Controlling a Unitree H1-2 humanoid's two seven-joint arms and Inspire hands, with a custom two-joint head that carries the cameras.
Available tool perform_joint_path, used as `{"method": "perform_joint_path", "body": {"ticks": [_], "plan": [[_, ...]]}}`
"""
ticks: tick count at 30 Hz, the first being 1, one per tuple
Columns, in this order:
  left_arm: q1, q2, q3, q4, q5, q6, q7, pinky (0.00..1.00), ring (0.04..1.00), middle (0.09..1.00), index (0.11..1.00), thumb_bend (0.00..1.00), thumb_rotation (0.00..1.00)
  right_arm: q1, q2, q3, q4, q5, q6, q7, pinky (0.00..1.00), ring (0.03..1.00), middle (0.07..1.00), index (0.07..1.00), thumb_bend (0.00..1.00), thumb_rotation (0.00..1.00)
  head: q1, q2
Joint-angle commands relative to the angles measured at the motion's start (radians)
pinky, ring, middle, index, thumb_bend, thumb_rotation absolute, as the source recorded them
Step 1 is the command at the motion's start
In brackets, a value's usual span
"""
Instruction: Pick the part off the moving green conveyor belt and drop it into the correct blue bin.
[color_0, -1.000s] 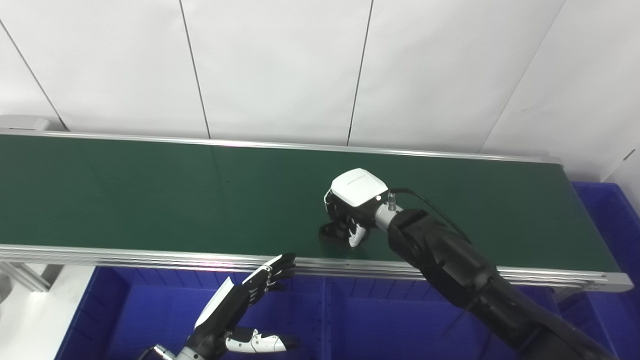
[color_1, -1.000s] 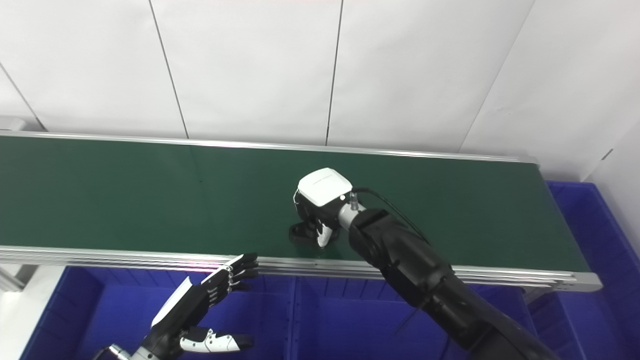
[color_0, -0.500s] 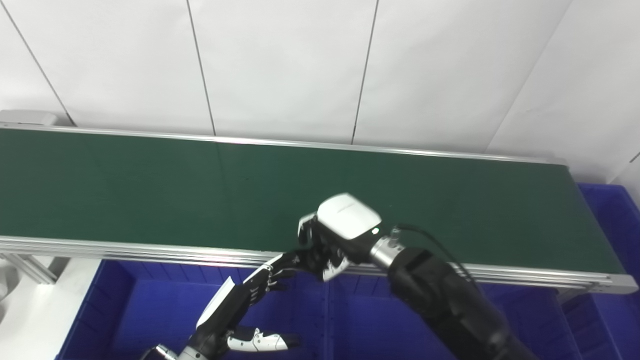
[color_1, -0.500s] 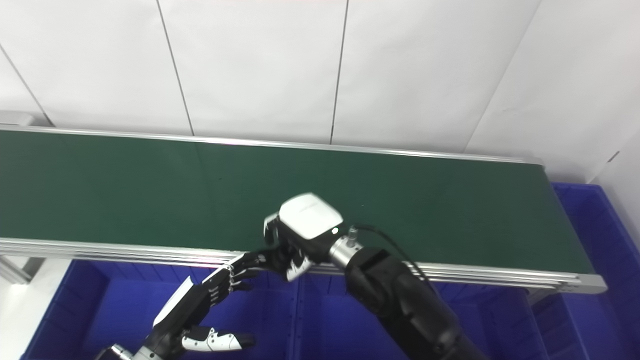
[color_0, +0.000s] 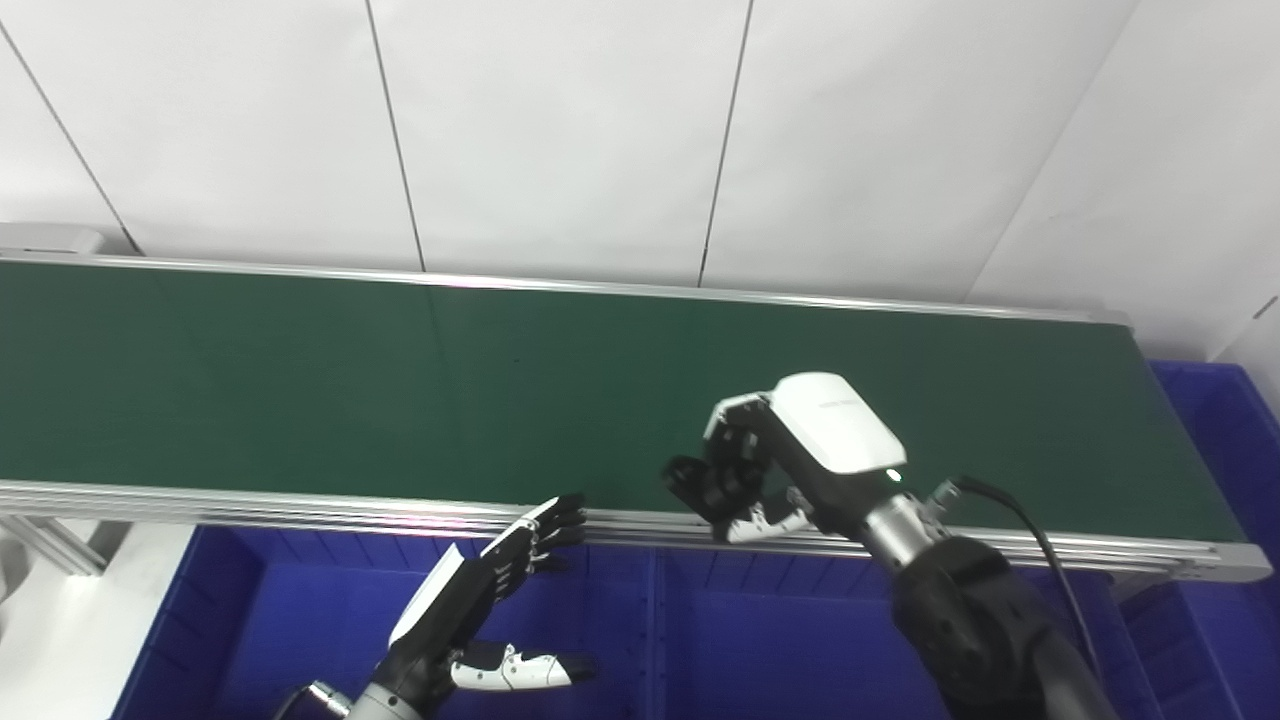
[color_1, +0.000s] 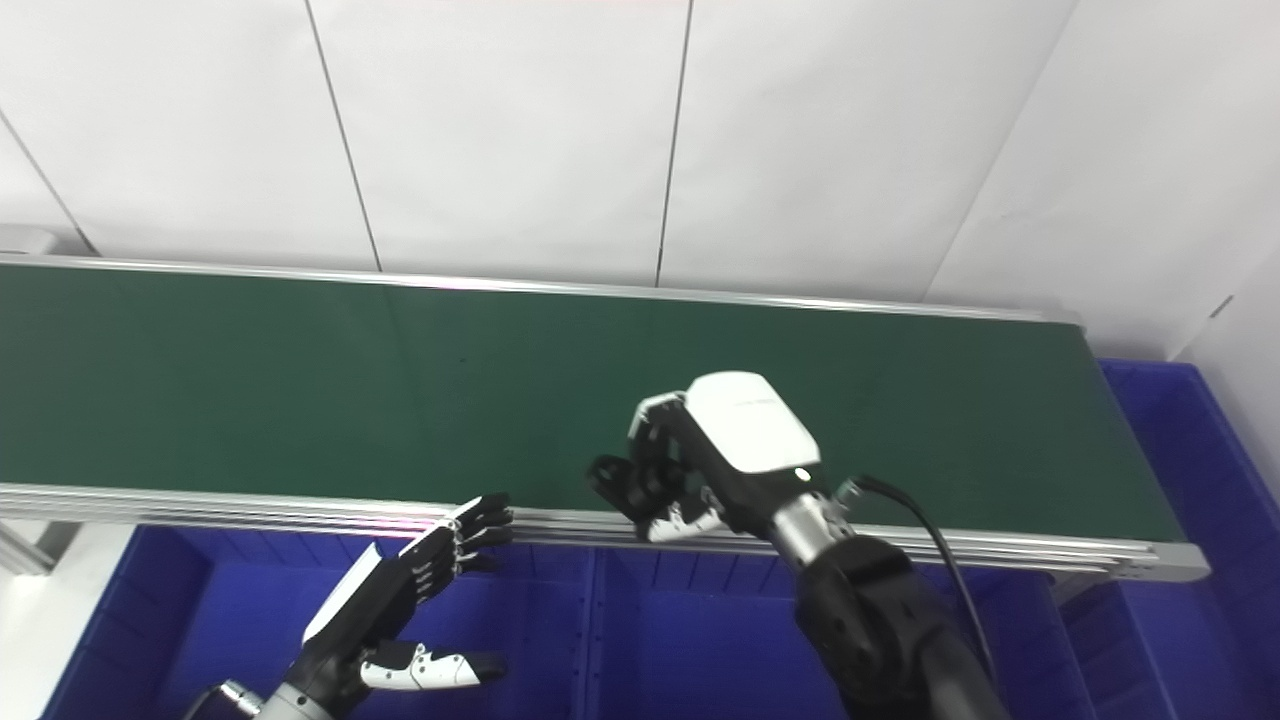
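The green conveyor belt (color_0: 300, 380) runs across the view. My right hand (color_0: 790, 460) hangs over the belt's near rail with its fingers curled around a small black part (color_0: 697, 482), which also shows in the right eye view (color_1: 612, 480). The part is off the belt and mostly hidden by the fingers. My left hand (color_0: 480, 590) is open and empty, palm sideways, low over a blue bin (color_0: 280, 620) in front of the belt.
A second blue bin (color_0: 800, 640) sits below the right hand, split from the left one by a divider (color_0: 650, 630). Another blue bin (color_0: 1220, 420) stands past the belt's right end. The aluminium rail (color_0: 300, 510) edges the belt. A white panel wall is behind.
My right hand closed on the black part on the belt, lifted it, came toward the near rail, then shifted right. The left hand stayed put. The camera shifted slightly.
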Motion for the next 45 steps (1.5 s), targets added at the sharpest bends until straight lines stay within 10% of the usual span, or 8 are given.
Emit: {"method": "perform_joint_path", "body": {"ticks": [1,11,25,29,31,45], "plan": [[-0.017,0.008,0.008,-0.017,-0.007,-0.025,0.007,0.8,0.859,0.902,0.906,0.81,0.31,0.037,0.011,-0.012,-0.006,0.007,-0.015,-0.04,0.23,0.39,0.508,0.487,0.52,0.0,-0.005,0.006],[-0.03,0.014,0.018,-0.046,0.012,0.022,0.011,0.79,0.85,0.897,0.901,0.81,0.33,0.144,0.018,-0.014,0.151,0.021,-0.06,-0.166,0.25,0.393,0.507,0.487,0.52,0.0,-0.02,0.07],[-0.047,-0.001,0.001,-0.078,0.024,0.079,0.006,0.79,0.852,0.901,0.907,0.79,0.31,0.016,0.018,0.106,0.428,-0.102,0.093,-0.028,0.36,0.382,0.483,0.56,0.51,0.0,-0.01,0.08],[-0.048,0.001,0.002,-0.066,0.014,0.071,0.003,0.8,0.85,0.901,0.904,0.8,0.29,0.004,0.035,0.109,0.422,-0.096,0.147,0.008,0.67,0.781,0.822,0.839,0.65,0.34,-0.009,0.057],[-0.049,0.004,0.003,-0.054,0.007,0.05,0.0,0.79,0.846,0.9,0.903,0.78,0.28,0.033,0.044,0.093,0.368,-0.077,0.143,-0.018,0.87,0.945,0.953,0.917,0.69,0.55,-0.01,0.048],[-0.022,0.009,0.003,0.016,-0.003,-0.036,0.003,0.8,0.868,0.906,0.902,0.81,0.3,0.322,0.169,0.017,0.133,0.04,-0.055,-0.467,0.97,0.991,0.994,0.987,0.71,0.68,0.048,-0.105]]}}
